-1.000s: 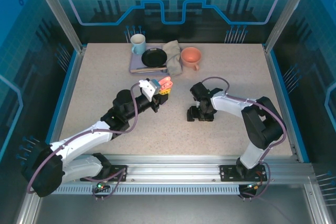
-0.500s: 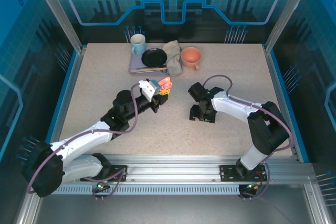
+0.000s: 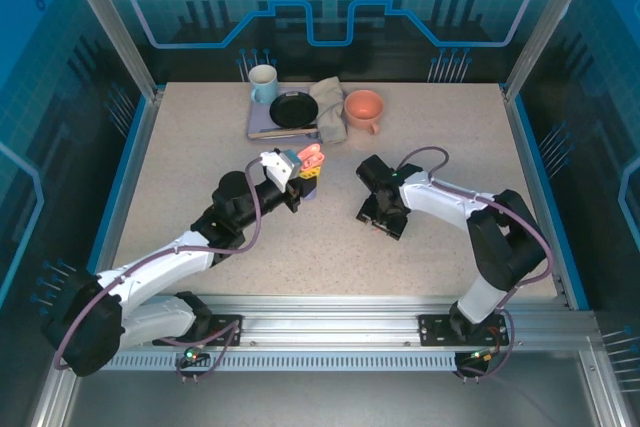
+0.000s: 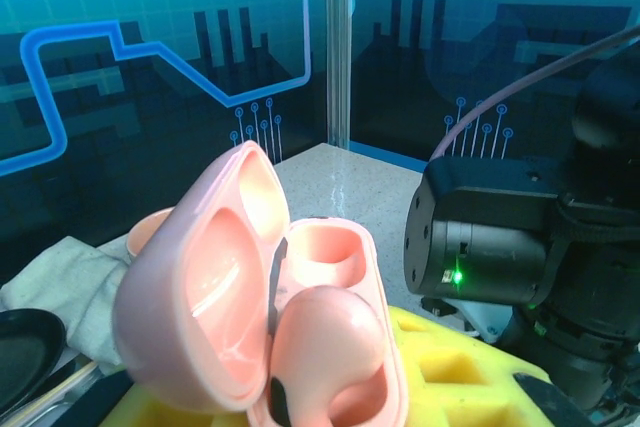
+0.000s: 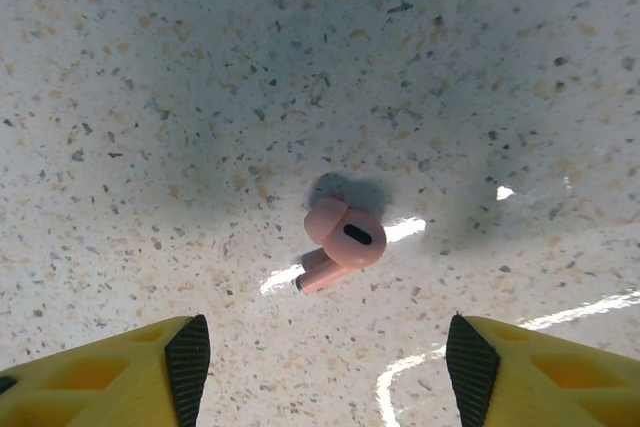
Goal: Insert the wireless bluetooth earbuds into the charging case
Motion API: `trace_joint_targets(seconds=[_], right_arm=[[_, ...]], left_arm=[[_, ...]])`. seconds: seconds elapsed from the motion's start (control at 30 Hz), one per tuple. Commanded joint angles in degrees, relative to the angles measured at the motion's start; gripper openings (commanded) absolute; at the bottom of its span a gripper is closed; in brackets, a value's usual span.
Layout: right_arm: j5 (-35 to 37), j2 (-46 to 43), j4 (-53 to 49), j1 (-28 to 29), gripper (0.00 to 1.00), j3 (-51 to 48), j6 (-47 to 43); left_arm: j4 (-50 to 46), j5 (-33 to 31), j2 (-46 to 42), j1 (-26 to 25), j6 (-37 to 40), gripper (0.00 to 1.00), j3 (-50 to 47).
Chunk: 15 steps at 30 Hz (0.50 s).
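Now the left gripper [image 3: 305, 172] pinches the pink charging case [image 4: 250, 317] tight, lid open and ready, while the right gripper [image 5: 329, 359] hangs wide open over a pink earbud [image 5: 340, 242] lying on the table [image 5: 150, 97], right of the middle, likely to grab it.

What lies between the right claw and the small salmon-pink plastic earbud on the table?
Nothing but bare speckled tabletop, as the right wrist view shows: the small salmon-pink plastic earbud lies ahead of the open right claw.
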Motion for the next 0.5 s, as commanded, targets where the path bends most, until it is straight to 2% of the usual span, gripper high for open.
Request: trace_joint_targets(seconds=[0.0,0.47], right_arm=[[-1.48,1.95,0.94,0.46,0.67,0.76,2.11],[-0.31,7.64,0.52,-0.56,0.66,6.93,-1.47]], left_arm=[[2.96,0.33,0.16,0.52,-0.31,0.00,-0.95],[3.32,0.24,0.24,0.81,-0.59,0.00,-1.31]])
